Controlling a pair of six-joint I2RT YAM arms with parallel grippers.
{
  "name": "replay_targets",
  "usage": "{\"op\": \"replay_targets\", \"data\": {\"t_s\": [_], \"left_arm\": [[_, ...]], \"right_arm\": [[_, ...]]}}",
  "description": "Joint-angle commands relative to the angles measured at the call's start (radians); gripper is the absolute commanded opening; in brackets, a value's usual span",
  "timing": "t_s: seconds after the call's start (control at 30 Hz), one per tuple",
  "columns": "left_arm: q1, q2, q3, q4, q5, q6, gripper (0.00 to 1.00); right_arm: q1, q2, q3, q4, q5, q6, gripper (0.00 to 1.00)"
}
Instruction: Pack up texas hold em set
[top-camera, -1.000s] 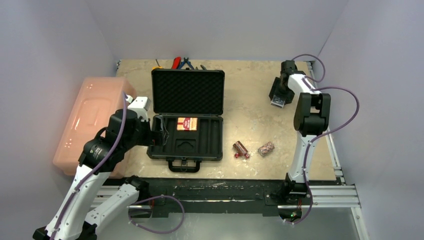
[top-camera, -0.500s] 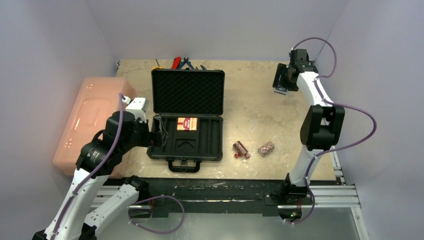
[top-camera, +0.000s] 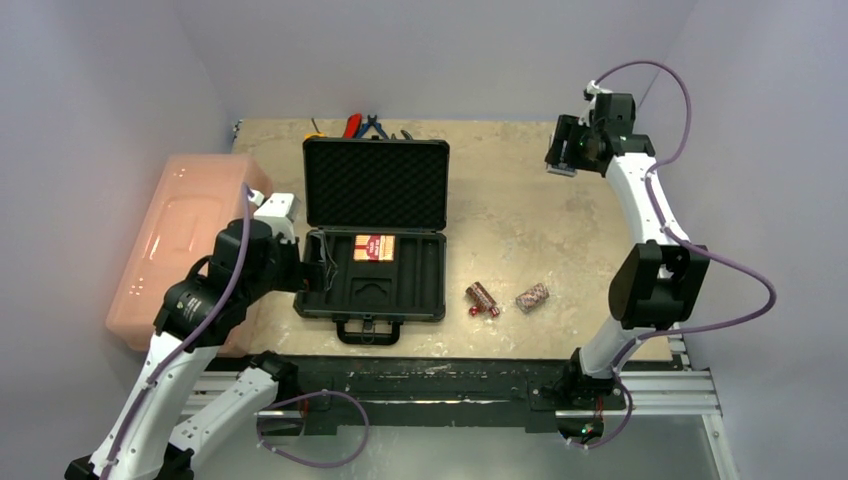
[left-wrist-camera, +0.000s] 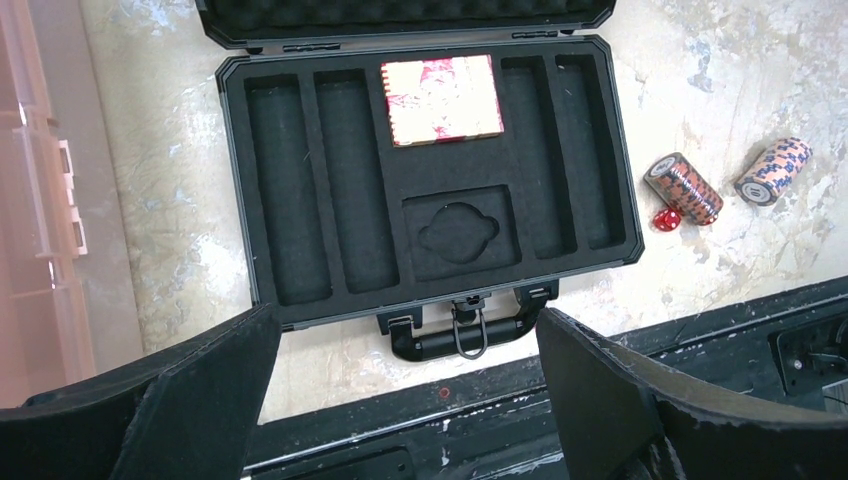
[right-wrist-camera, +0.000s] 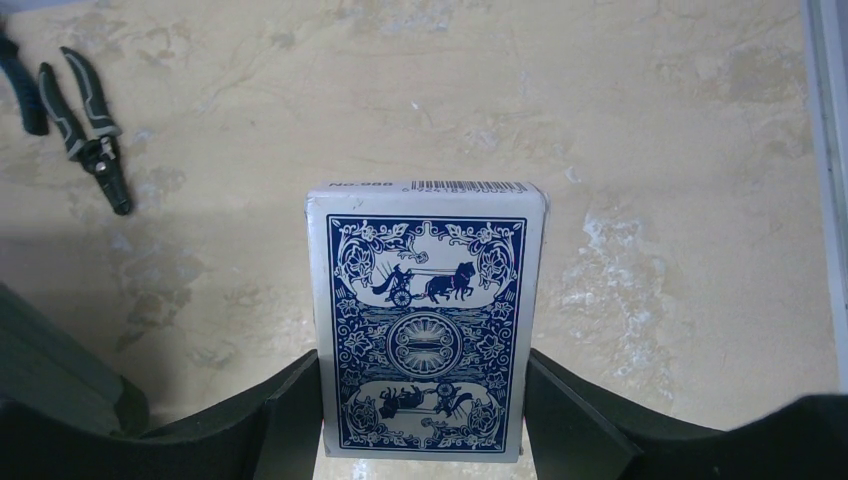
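Holding the blue deck (right-wrist-camera: 427, 320) by its two long sides, the right gripper (right-wrist-camera: 425, 425) is clamped on it in the upper right of the top view, over bare table (right-wrist-camera: 640, 120). Pliers (right-wrist-camera: 95, 140) lie at the upper left of the right wrist view. The left gripper (left-wrist-camera: 405, 375) has its jaws wide apart with nothing between them, by the left end of the open case (left-wrist-camera: 350, 190), centre frame. The red deck (left-wrist-camera: 442, 99) lies in the case's upper middle pocket. Two chip rolls (left-wrist-camera: 684, 187) (left-wrist-camera: 773, 171) lie right of the case, with two dice (top-camera: 472, 311) (top-camera: 493, 311) just beside the left roll. A pink bin (top-camera: 180, 240) sits at the left.
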Motion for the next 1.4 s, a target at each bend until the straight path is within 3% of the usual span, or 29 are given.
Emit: {"op": "replay_targets", "data": {"t_s": [0.0,0.9,1.37], "left_arm": [[-0.002,0.012,0.058,0.005,0.015,0.03,1.0],[-0.002,-0.017,0.125,-0.046,0.037,0.053,0.97],[-0.002,-0.087,0.134,-0.119,0.009,0.081,0.97]], "right_arm": [[0.015,-0.083,-0.015,0.06,-0.079,-0.026,0.0],[0.263,-0.261,-0.027,0.095,-0.213,-0.204,0.0],[0.412,-0.373,-0.175,0.115,-0.316,-0.327,0.0]]}}
